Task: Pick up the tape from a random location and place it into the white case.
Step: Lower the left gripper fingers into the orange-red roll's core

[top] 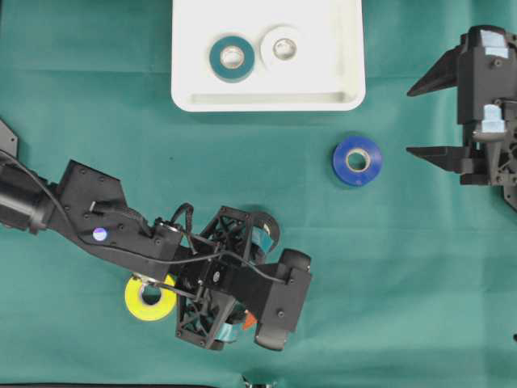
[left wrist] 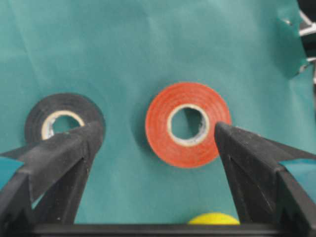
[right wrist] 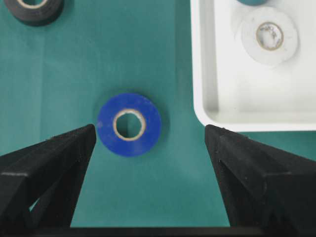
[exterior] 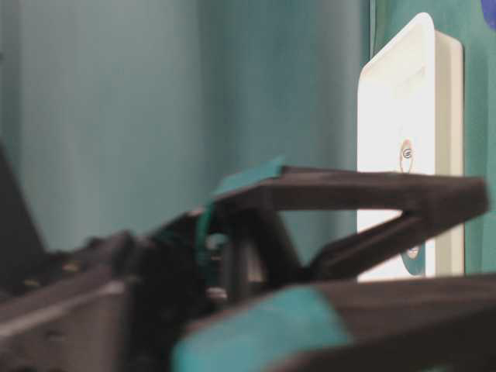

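Note:
A red tape roll (left wrist: 187, 123) lies flat on the green cloth, below and between the fingers of my open left gripper (left wrist: 158, 131), its right edge near the right finger. From overhead the left gripper (top: 242, 283) hides that roll except a red sliver (top: 249, 321). A blue tape roll (top: 357, 160) lies below the white case (top: 266, 101), which holds a teal roll (top: 232, 57) and a white roll (top: 283, 48). My right gripper (top: 424, 117) is open and empty, right of the blue roll (right wrist: 129, 124), which sits just ahead of its left finger.
A yellow roll (top: 149, 297) lies partly under the left arm, and a black roll (left wrist: 64, 118) sits behind the red one. The case corner (right wrist: 207, 113) is close to my right gripper's right finger. The cloth's torn edge (left wrist: 291, 49) shows at the far right.

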